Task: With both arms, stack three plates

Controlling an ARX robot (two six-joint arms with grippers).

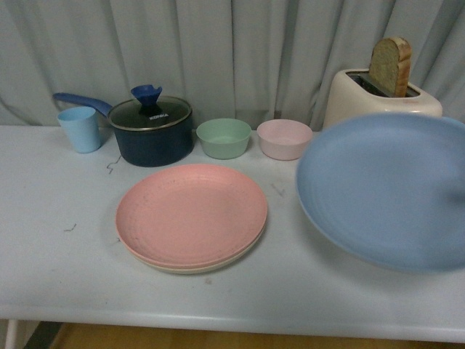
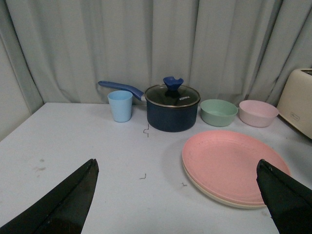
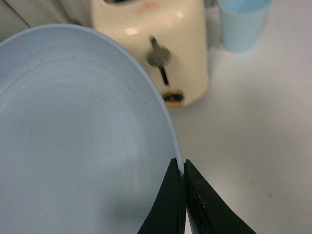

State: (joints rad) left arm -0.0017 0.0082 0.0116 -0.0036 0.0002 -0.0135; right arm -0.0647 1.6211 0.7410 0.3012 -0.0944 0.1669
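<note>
The pink plate [image 1: 191, 213] lies on top of the beige plate [image 1: 203, 267] in the middle of the table; only the beige rim shows. The blue plate [image 1: 385, 189] hangs tilted above the table at the right, blurred. My right gripper [image 3: 180, 168] is shut on the blue plate's [image 3: 73, 136] rim; it does not show in the front view. My left gripper [image 2: 178, 168] stands open over the table's front left, its fingertips [image 2: 85, 175] far apart, with the pink plate [image 2: 231, 163] beside its right finger.
Along the back stand a light blue cup [image 1: 80, 129], a dark blue lidded pot [image 1: 151, 131], a green bowl [image 1: 224, 137], a pink bowl [image 1: 284, 138] and a cream toaster [image 1: 378, 98] with bread in it. A curtain hangs behind.
</note>
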